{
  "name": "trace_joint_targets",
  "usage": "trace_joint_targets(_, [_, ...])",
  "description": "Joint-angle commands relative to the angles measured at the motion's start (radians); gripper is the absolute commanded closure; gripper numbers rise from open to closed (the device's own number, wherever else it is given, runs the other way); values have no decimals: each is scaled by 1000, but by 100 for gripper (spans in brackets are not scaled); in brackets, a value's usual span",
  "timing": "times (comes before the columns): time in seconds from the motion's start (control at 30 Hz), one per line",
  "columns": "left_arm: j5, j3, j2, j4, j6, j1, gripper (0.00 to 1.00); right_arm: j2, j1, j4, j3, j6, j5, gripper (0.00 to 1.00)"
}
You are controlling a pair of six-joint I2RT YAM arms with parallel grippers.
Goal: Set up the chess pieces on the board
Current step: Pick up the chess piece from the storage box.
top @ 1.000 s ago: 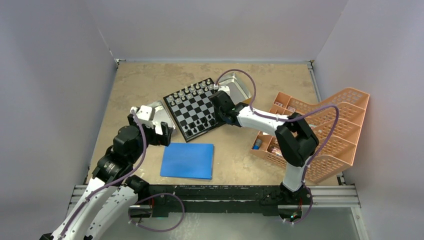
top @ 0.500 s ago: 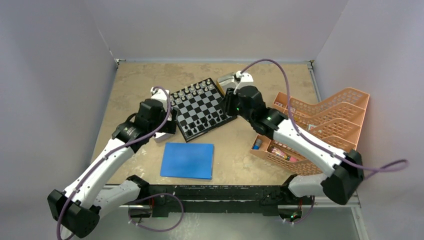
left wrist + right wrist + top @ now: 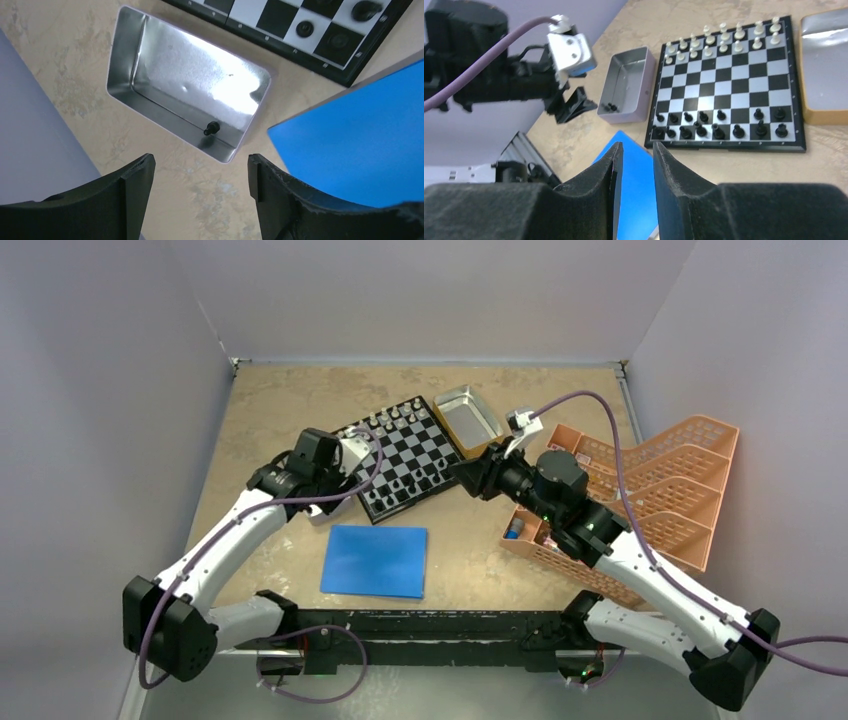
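Tan tabletop, board (image 3: 400,457) mid-table. My left gripper (image 3: 200,172) hangs open over the tin (image 3: 145,55); last black piece (image 3: 211,127) hugs its wall, so fingers could jam there. Right gripper (image 3: 635,165) nearly closed, empty.

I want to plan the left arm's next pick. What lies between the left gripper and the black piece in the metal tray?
In the left wrist view, only bare table and the metal tray's near wall separate the open left gripper from the black piece.
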Motion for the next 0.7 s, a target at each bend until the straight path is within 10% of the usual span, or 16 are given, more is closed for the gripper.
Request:
trace_joint_targets(0.0, [71, -5, 38, 9, 198, 97, 33, -49, 0, 92, -57, 9, -113, 69])
trace_joint_targets(0.67, [252, 172, 458, -91, 326, 262, 60, 30, 1, 58, 17, -54, -137, 69])
